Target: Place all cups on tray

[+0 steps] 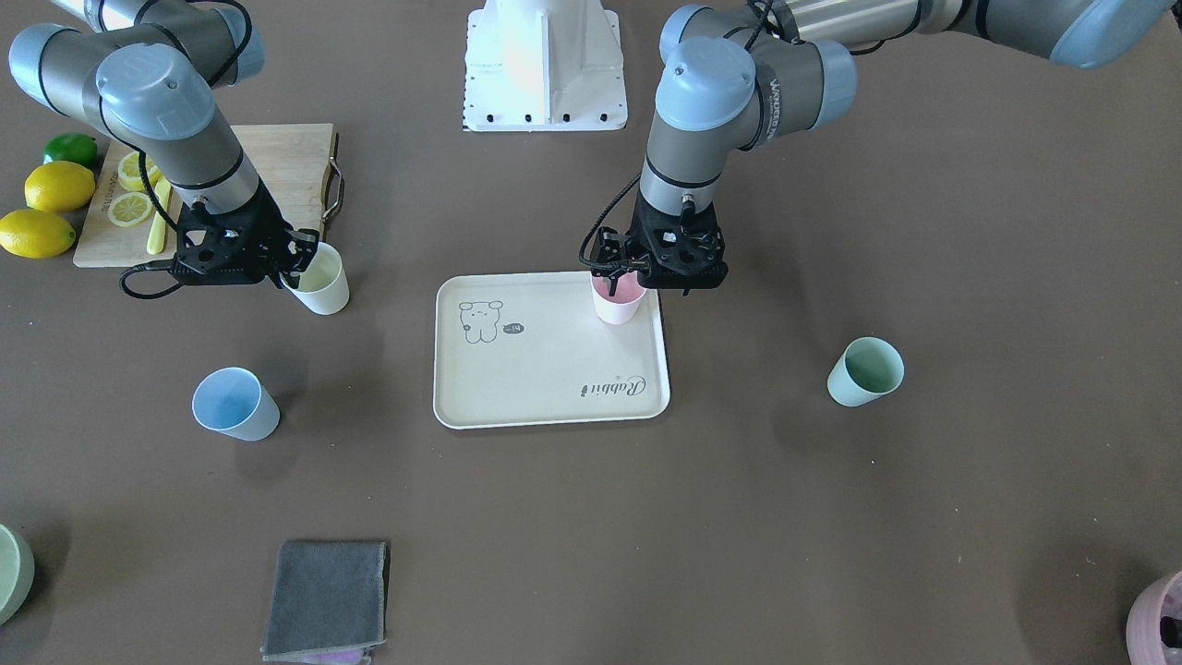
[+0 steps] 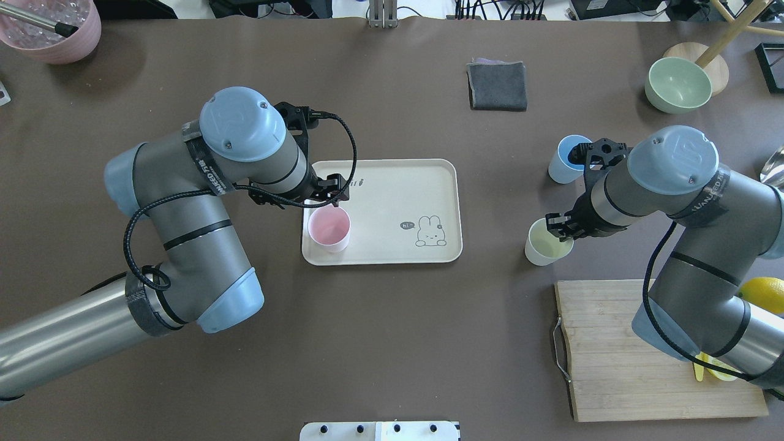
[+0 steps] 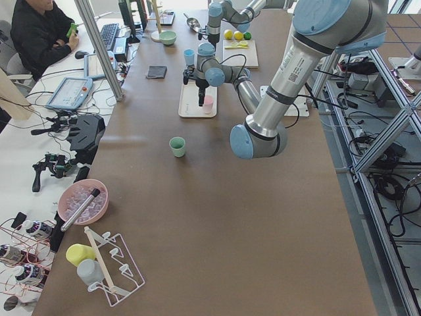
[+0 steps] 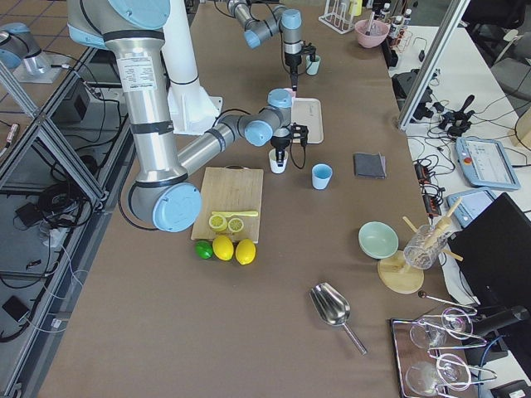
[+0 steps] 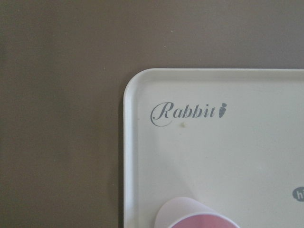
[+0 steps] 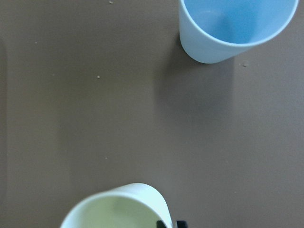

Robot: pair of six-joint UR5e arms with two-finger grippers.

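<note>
The left claw (image 2: 335,202) is right by the pink cup (image 2: 329,228). I cannot tell if the claw is squeezing the rim or is loose. The pink cup stands just under the claw, in a corner of the cream rabbit tray (image 2: 392,184). The word "Rabbit" is printed on the tray just past the claw, away from the robot.

The right claw (image 2: 558,231) sits at the rim of the pale yellow cup (image 2: 542,248). A black finger tip shows beside the rim in the wrist view. I cannot tell if this claw is squeezing either. The yellow cup is off the tray.

The light blue cup (image 2: 558,168) stands on the brown table near the right claw, a bit farther from the robot. The mint green cup (image 1: 863,371) stands alone on the table, well apart from the left claw, on its outer side. A wooden cutting board (image 2: 612,349) lies near the right claw, closer to the robot.
</note>
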